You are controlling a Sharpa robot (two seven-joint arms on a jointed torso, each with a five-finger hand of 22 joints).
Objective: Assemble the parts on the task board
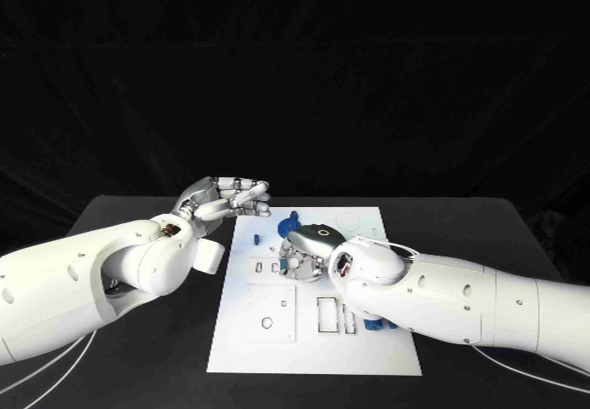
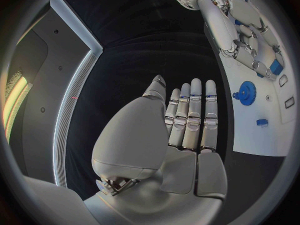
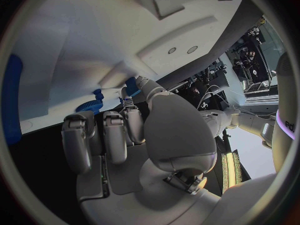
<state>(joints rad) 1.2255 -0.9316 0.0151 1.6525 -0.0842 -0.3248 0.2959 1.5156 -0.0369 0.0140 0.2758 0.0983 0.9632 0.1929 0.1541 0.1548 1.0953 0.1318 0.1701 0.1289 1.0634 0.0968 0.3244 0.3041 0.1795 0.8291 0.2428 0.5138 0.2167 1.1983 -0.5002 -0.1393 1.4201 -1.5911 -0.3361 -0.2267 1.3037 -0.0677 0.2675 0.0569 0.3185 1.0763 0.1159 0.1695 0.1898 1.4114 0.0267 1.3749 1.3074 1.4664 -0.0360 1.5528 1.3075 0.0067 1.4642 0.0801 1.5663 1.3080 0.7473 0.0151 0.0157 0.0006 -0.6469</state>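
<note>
My right robot hand [image 1: 308,247] sits low over the middle of the task board [image 1: 277,341], fingers curled downward onto it. They pinch a small blue part: in the head view it shows at the fingertips, and in the right wrist view it sits between thumb and fingertips. Just beyond those fingertips, toward the board's far end, lies the blue gear [image 1: 286,227], a round toothed piece with no long axis to speak of; a small blue piece [image 1: 255,238] lies beside it, toward my left arm. My judgement is that the coming move turns on this: the small blue part in the right hand is to be set down.

My left robot hand [image 1: 222,200] is held off the board's far left corner, above the desk [image 1: 147,375], empty, fingers straight and together.

The left wrist view gives what the head view hides: the gear [image 2: 246,92] whole and uncovered, apart from the right hand's fingers [image 2: 247,40].
</note>
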